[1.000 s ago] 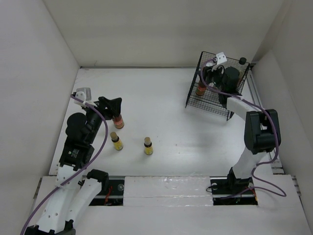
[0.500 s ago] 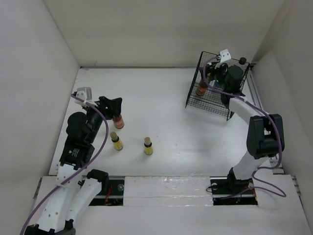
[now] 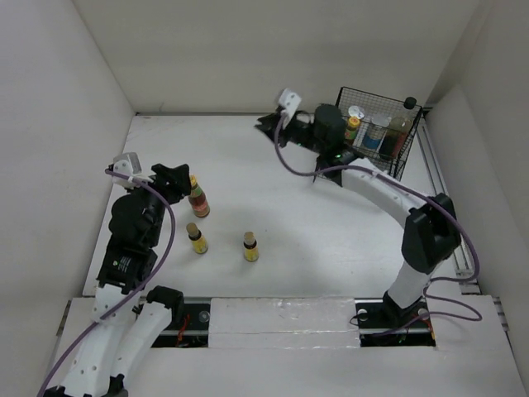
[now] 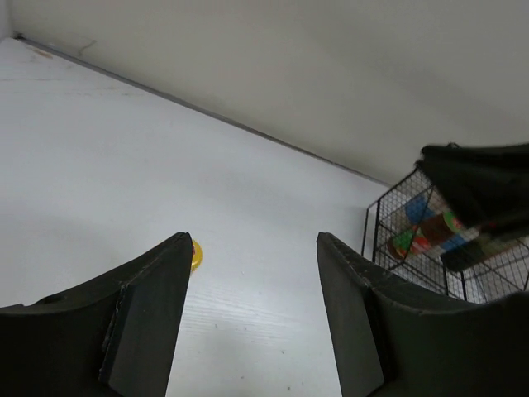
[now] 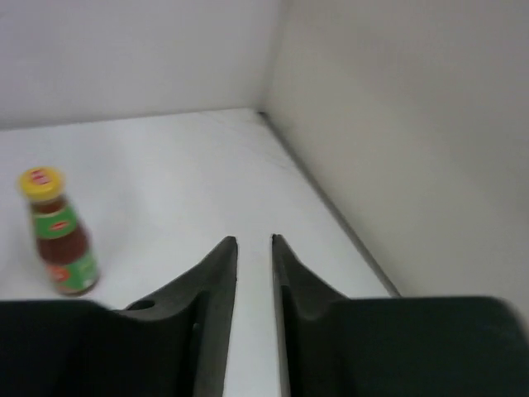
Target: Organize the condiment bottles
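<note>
A yellow-capped red sauce bottle (image 3: 198,199) stands at the table's left, with two tiny yellow bottles (image 3: 197,240) (image 3: 250,246) nearer the front. My left gripper (image 3: 176,176) is open and empty, just left of the red bottle. Only the bottle's yellow cap (image 4: 195,254) shows in the left wrist view, beside the left finger of the gripper (image 4: 252,240). My right gripper (image 3: 269,124) hangs over the back of the table, left of the black wire basket (image 3: 397,165). Its jaws (image 5: 254,240) are nearly together and hold nothing. The right wrist view shows the red bottle (image 5: 62,240) far off.
The basket stands at the back right and holds a red sauce bottle (image 3: 353,126), two silver-lidded shakers (image 3: 357,112) (image 3: 378,132) and a dark black-capped bottle (image 3: 408,107). The basket also shows in the left wrist view (image 4: 376,240). White walls enclose the table.
My right arm has come out of the basket and swung left across the back of the table. My left gripper has shifted slightly left, away from the red bottle.
</note>
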Controlling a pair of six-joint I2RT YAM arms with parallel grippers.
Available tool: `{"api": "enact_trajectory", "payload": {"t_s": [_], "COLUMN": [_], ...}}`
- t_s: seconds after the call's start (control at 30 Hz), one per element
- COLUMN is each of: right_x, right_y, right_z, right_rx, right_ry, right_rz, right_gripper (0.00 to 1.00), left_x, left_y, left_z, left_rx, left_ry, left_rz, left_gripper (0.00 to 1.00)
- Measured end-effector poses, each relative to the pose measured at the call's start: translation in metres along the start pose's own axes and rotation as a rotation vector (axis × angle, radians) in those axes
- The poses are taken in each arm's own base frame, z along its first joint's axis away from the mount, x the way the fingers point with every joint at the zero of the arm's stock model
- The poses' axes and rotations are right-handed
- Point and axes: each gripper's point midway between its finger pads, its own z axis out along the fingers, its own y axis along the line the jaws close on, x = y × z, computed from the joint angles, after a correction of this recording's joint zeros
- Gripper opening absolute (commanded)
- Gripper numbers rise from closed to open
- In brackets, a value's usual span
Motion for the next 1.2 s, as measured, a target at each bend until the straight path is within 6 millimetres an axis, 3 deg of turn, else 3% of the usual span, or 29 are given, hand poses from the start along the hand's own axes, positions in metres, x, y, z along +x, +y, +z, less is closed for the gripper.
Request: {"api": "enact_trajectory", "payload": {"t_s": [0.07, 0.1, 0.13, 0.2, 0.27, 0.37, 0.5, 0.77, 0.87, 0.9, 1.0, 1.03, 1.2], "right_x": [0.006, 0.012, 0.020, 0.037, 0.056, 0.081, 0.097, 0.101, 0.103, 0.103, 0.102, 0.099, 0.097], "right_y": [0.054, 0.081, 0.104, 0.147, 0.179, 0.212, 0.227, 0.231, 0.236, 0.238, 0.245, 0.246, 0.251], "right_z": [0.021, 0.029, 0.035, 0.045, 0.051, 0.060, 0.076, 0.111, 0.121, 0.124, 0.126, 0.127, 0.126], "right_rx": [-0.136, -0.205, -0.265, -0.370, -0.448, -0.528, -0.569, -0.585, -0.598, -0.606, -0.635, -0.642, -0.659], "right_ry": [0.001, 0.007, 0.018, 0.040, 0.072, 0.113, 0.130, 0.082, 0.066, 0.056, 0.036, 0.025, 0.002], "right_rz": [0.015, 0.027, 0.041, 0.060, 0.088, 0.120, 0.150, 0.194, 0.218, 0.228, 0.267, 0.276, 0.312], "right_gripper": [0.51, 0.68, 0.73, 0.81, 0.81, 0.82, 0.83, 0.80, 0.69, 0.59, 0.44, 0.33, 0.24], "left_x": [-0.004, -0.007, -0.009, -0.012, -0.015, -0.018, -0.020, -0.019, -0.018, -0.017, -0.017, -0.016, -0.016], "left_y": [0.009, 0.013, 0.017, 0.023, 0.028, 0.032, 0.032, 0.029, 0.027, 0.027, 0.025, 0.025, 0.024], "left_z": [-0.003, -0.004, -0.006, -0.008, -0.011, -0.014, -0.015, -0.015, -0.015, -0.015, -0.015, -0.015, -0.015], "left_rx": [-0.051, -0.075, -0.095, -0.133, -0.162, -0.182, -0.180, -0.163, -0.154, -0.151, -0.142, -0.140, -0.136], "left_ry": [-0.024, -0.039, -0.051, -0.071, -0.087, -0.104, -0.112, -0.104, -0.097, -0.096, -0.091, -0.090, -0.087], "left_rz": [-0.019, -0.031, -0.042, -0.061, -0.077, -0.091, -0.099, -0.098, -0.095, -0.095, -0.094, -0.094, -0.087], "left_gripper": [0.57, 0.58, 0.59, 0.62, 0.62, 0.62, 0.62, 0.62, 0.62, 0.62, 0.62, 0.62, 0.62]}}
